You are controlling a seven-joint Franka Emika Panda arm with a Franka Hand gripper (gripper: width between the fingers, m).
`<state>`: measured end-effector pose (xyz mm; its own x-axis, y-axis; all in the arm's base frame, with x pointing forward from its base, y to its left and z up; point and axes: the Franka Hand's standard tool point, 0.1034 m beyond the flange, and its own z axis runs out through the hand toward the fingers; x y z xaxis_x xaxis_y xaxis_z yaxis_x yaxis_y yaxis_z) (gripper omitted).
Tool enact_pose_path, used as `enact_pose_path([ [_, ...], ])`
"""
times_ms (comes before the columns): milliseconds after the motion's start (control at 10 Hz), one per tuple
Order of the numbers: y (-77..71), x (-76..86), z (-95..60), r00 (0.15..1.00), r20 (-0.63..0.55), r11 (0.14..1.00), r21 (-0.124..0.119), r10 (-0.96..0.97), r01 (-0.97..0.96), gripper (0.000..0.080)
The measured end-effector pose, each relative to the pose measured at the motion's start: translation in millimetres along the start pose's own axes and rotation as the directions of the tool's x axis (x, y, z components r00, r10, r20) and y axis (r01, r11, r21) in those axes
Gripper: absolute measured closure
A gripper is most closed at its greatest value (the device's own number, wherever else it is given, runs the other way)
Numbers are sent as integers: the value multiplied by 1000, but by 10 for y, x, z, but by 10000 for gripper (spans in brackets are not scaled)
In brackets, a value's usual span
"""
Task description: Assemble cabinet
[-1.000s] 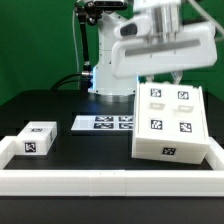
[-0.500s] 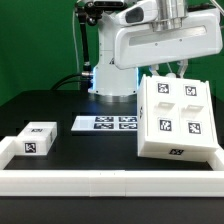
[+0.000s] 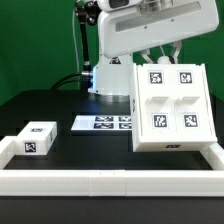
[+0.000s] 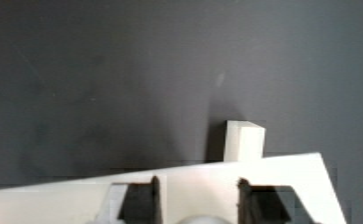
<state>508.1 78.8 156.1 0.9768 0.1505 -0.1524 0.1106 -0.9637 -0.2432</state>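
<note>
The cabinet [image 3: 170, 108], a large white boxy body with four black-and-white tags on its front face, is tipped up almost on end at the exterior view's right, its lower edge held up off the table by the rail. My gripper [image 3: 164, 58] sits at its upper edge, the fingers [image 3: 150, 57] reaching down over the top, shut on the cabinet. In the wrist view the dark fingers [image 4: 139, 197] straddle the round white knob on the cabinet's end, with the gripper [image 4: 203, 190] closed on it. A small white tagged block [image 3: 38, 138] lies loose at the exterior view's left.
The marker board [image 3: 105, 123] lies flat in the middle, behind it the arm's base [image 3: 105, 80]. A long low white rail [image 3: 110, 180] runs along the front and turns up the right side [image 3: 214, 152]. A narrow white strip [image 4: 245, 140] shows beyond the cabinet in the wrist view.
The cabinet has been tilted from a leaning slope to nearly upright, its tagged face now turned toward the exterior camera. The gripper rose and moved with its top edge.
</note>
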Motion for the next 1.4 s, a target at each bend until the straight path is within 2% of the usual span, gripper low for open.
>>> enact_pose_path([
  [100,-23,26,-7,1000,-3,1000,-7,2,-2,597],
  [400,-26,-20,17,1000,23,1000,0,13,-13,597],
  [500,-48,-60,-97,994,106,999,24,38,-40,597],
  [600,-47,49,-158,989,142,997,40,53,-59,597],
  [800,-61,180,-149,981,184,995,52,69,-80,597],
  [1200,-60,139,-108,974,214,994,55,81,-94,597],
  [1300,-76,171,-122,957,272,991,67,97,-120,597],
  [1400,-72,292,-119,952,286,988,75,109,-136,597],
])
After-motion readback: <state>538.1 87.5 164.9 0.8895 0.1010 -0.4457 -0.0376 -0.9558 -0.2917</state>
